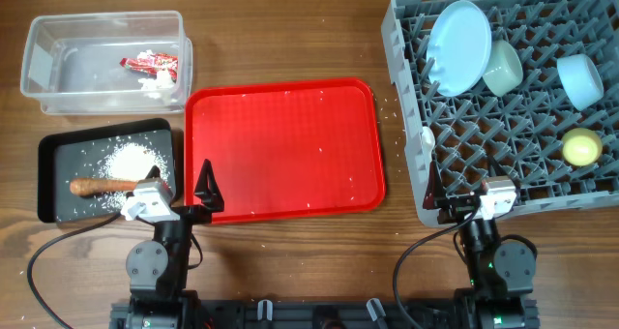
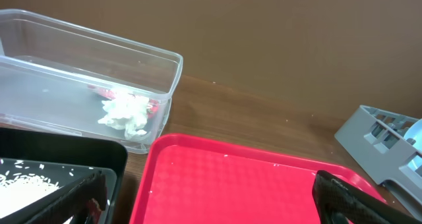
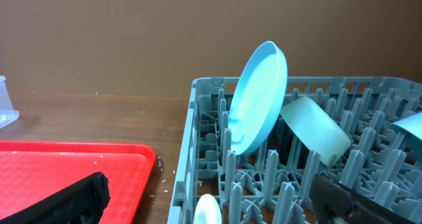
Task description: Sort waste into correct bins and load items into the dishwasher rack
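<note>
Red-and-white wrappers (image 1: pixel 147 63) (image 2: pixel 125 112) lie in the clear tub (image 1: pixel 106 19) (image 2: pixel 99 39). Rice (image 1: pixel 131 160) (image 2: pixel 20 181) and the food stick (image 1: pixel 102 185) lie in the black tray (image 1: pixel 97 131) (image 2: pixel 66 148). The grey rack (image 1: pixel 397 77) (image 3: pixel 191 132) holds the plate (image 1: pixel 462 44) (image 3: pixel 257 99), pale-green bowl (image 1: pixel 503 68) (image 3: pixel 316 128), light-blue bowl (image 1: pixel 580 79) (image 3: pixel 409 125), yellow cup (image 1: pixel 581 148) and white spoon (image 1: pixel 427 135) (image 3: pixel 208 211). My left gripper (image 1: pixel 182 186) (image 2: pixel 204 211) is open and empty, straddling the black tray's right edge. My right gripper (image 1: pixel 462 189) (image 3: pixel 211 207) is open and empty at the rack's near left corner.
The big red serving tray (image 1: pixel 280 150) (image 2: pixel 231 184) (image 3: pixel 59 171) lies between the bins and the rack, with a few stray grains on it. More grains dot the wooden table (image 1: pixel 290 39) beside the rack.
</note>
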Motion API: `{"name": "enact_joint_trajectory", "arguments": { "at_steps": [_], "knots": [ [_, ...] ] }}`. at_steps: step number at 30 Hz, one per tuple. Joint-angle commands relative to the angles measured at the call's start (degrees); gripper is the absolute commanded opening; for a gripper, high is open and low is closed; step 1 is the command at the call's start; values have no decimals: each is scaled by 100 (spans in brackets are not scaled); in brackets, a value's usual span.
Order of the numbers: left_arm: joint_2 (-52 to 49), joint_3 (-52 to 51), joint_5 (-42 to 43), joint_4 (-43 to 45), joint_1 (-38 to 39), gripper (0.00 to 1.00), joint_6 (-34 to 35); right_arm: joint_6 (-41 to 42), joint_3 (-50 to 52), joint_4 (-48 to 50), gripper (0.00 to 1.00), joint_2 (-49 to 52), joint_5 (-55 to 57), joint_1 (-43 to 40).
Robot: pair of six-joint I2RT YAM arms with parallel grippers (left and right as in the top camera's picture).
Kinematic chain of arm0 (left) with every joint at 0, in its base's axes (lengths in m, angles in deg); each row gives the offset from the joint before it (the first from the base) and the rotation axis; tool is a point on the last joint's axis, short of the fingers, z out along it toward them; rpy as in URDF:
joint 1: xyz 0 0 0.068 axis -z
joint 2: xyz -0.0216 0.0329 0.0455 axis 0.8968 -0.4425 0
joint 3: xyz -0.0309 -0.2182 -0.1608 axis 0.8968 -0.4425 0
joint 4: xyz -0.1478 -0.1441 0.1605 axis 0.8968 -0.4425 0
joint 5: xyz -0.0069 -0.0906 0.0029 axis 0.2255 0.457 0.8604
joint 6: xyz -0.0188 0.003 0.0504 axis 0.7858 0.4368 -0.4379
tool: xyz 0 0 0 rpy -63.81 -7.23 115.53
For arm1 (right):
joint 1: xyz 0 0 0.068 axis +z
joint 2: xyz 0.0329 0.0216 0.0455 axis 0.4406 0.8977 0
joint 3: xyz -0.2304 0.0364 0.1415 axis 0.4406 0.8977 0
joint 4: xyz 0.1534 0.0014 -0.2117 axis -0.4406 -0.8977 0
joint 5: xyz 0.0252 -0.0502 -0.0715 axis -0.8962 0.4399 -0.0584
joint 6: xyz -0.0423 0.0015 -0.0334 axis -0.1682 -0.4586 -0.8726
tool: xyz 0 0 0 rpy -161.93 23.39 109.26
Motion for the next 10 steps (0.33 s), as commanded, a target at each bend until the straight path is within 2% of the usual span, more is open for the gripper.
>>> {"name": "enact_joint_trajectory", "arguments": {
  "at_steps": [1, 10],
  "knots": [
    [52, -28, 90, -4, -39, 100, -116, 63, 7, 13, 100, -24, -26, -33],
    [52, -28, 90, -4, -39, 100, -116, 63, 7, 13, 100, -24, -26, -33]
  ]
}}
